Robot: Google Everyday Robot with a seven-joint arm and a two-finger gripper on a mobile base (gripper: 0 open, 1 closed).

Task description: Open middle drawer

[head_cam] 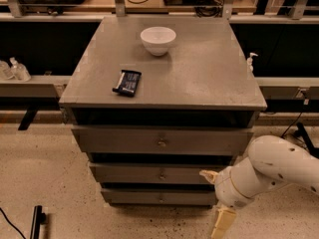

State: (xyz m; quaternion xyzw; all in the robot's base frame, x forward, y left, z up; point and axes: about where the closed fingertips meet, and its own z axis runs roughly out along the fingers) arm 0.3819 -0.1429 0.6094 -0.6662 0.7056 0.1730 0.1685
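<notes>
Middle drawer [124,174] appears shut, between uppermost drawer [114,141] and lowest drawer [134,197], its knob [161,175] at centre front. Gripper [210,204] hangs right of the knob and slightly below, fingers [223,224] spread, clear of it. Risks: approaching low catches the lowest drawer; an off-centre pinch slips off the small knob

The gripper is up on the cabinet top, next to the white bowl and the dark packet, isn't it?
Not quite. The camera view shows the gripper low down, by the right end of the middle drawer, away from its knob. The white bowl and dark packet do sit on the cabinet top.
</notes>
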